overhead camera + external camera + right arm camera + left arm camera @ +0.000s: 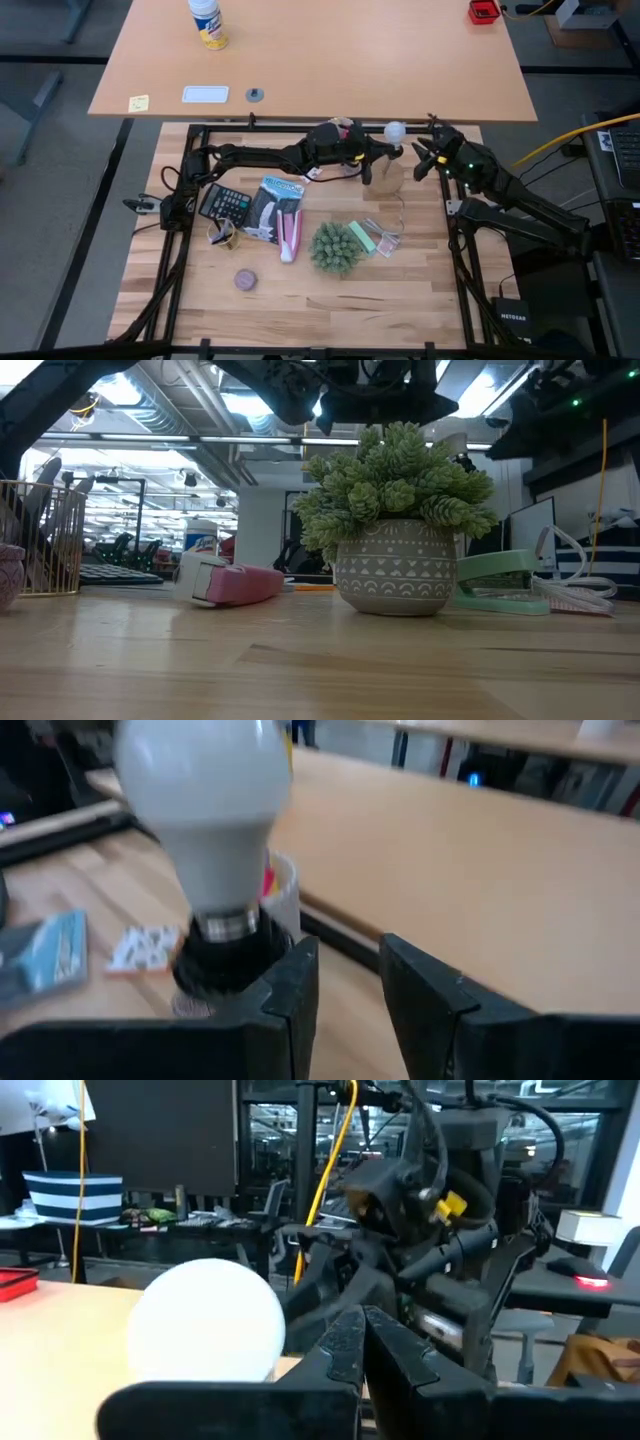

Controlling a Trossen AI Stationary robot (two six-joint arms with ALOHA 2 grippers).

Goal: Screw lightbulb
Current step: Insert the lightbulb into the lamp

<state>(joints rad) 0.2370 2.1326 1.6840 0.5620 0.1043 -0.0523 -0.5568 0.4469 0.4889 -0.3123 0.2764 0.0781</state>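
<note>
The white lightbulb (395,130) stands upright to the right of the table's centre, its silver screw base in a black socket (225,965). My left gripper (398,150) reaches across from the left and is shut, close beside the bulb's glass (205,1320). In the left wrist view its fingers (345,1345) lie together with nothing between them. My right gripper (420,160) stands just right of the bulb. In the right wrist view it (345,990) is open, with only the table showing in the gap and the bulb (205,800) off to one side of its fingers. My left gripper stands shut right beside the bulb's glass (270,1330), coming level from the table's left. I cannot tell whether a finger touches the bulb.
A white cup (283,890) stands left of the bulb. A potted plant (335,248), a pink-and-white stapler (290,235), a green stapler (362,237), a calculator (225,203), a wire basket (40,535) and a brownish puck (245,280) lie across the middle and left.
</note>
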